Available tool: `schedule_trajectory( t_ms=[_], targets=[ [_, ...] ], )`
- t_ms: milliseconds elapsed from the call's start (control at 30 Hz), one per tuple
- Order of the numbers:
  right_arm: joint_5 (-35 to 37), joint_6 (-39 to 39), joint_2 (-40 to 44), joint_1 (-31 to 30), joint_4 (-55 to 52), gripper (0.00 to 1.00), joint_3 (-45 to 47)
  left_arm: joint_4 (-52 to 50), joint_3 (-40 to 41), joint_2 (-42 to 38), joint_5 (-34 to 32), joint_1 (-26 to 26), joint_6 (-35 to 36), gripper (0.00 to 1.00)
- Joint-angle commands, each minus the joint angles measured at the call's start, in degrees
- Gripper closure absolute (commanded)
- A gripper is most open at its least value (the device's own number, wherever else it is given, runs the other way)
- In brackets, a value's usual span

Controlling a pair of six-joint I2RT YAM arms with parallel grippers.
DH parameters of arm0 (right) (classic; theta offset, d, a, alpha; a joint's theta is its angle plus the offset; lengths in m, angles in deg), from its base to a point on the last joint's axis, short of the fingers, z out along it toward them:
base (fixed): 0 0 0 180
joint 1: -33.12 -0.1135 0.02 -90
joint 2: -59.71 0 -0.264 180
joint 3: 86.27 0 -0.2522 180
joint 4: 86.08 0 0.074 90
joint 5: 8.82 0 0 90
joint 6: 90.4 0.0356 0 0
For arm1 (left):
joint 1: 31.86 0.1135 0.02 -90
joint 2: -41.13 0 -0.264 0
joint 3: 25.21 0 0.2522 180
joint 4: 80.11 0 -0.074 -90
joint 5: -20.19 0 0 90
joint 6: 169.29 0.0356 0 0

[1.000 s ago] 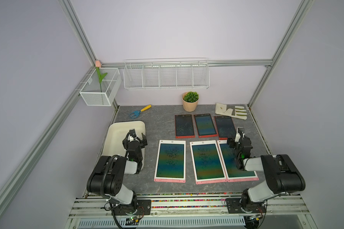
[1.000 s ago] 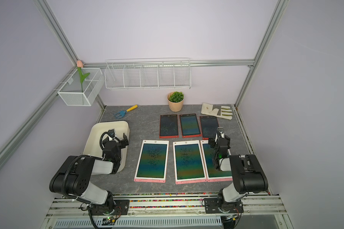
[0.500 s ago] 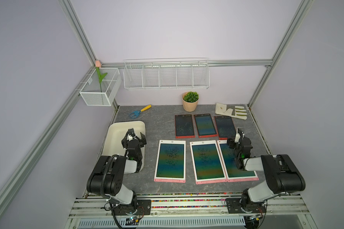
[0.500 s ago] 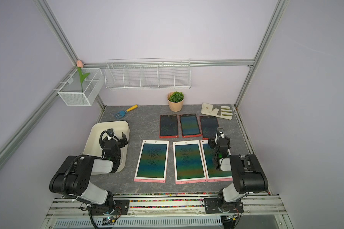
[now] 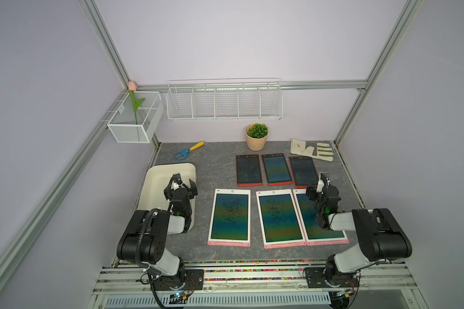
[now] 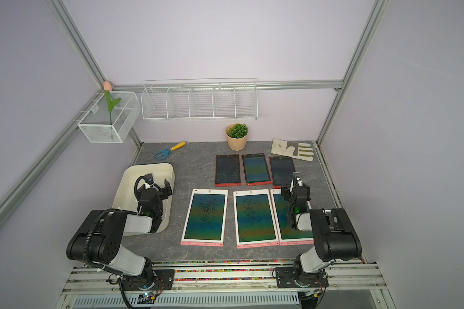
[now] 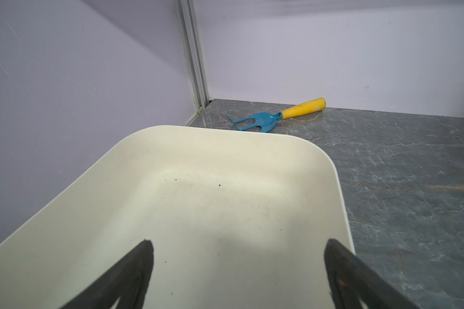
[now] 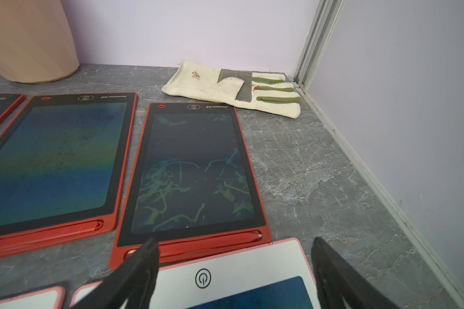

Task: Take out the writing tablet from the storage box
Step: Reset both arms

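Note:
The storage box (image 5: 158,182) (image 6: 130,187) is a cream-white bin at the table's left. Its floor (image 7: 225,200) is bare except for dark specks; the part under my arm is hidden. My left gripper (image 5: 184,181) (image 6: 158,182) (image 7: 239,243) hangs open over the box, holding nothing. Writing tablets lie on the table: three large pink-framed ones (image 5: 230,216) (image 5: 279,218) (image 5: 303,214) in front, three small red ones (image 5: 248,170) (image 5: 276,168) (image 8: 193,174) behind. My right gripper (image 5: 318,184) (image 6: 295,184) (image 8: 234,240) is open and empty above the far end of the rightmost large tablet (image 8: 239,270).
A blue hand fork with a yellow handle (image 5: 188,151) (image 7: 279,117) lies behind the box. A potted plant (image 5: 257,136) and a work glove (image 5: 311,149) (image 8: 233,88) sit along the back wall. A wire basket (image 5: 134,120) and a wire rack (image 5: 224,101) hang above.

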Motion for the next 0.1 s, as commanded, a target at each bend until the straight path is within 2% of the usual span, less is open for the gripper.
schedule_trajectory(
  t_ms=[0,67],
  targets=[
    [-0.5,-0.3,0.5,0.2,0.1,0.11,-0.1,-1.4,-1.5,0.0,1.2,0.7,-0.5,0.01],
    [-0.5,-0.3,0.5,0.3,0.1,0.11,-0.1,-2.5,-1.8,-0.1,1.9,1.0,-0.6,0.01]
  ],
)
